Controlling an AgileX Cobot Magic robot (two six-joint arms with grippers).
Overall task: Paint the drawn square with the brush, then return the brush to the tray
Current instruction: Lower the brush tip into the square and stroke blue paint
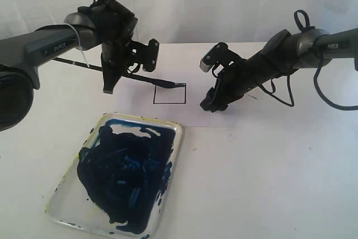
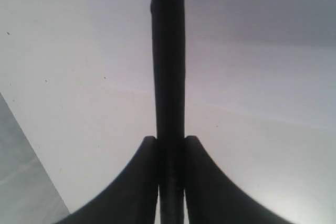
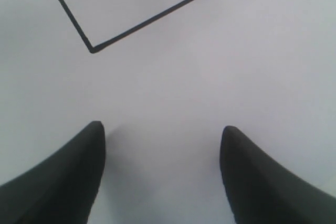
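Black brush (image 1: pixel 140 78) sits pinched in my left claw (image 2: pixel 171 148), blue tip at a corner of the drawn square (image 1: pixel 169 95). My right claw (image 3: pixel 163 126) hangs spread beside that square.

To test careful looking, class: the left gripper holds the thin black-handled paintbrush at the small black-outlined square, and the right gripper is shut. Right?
No: the right gripper is open, jaws wide apart, in the right wrist view; the rest stands.
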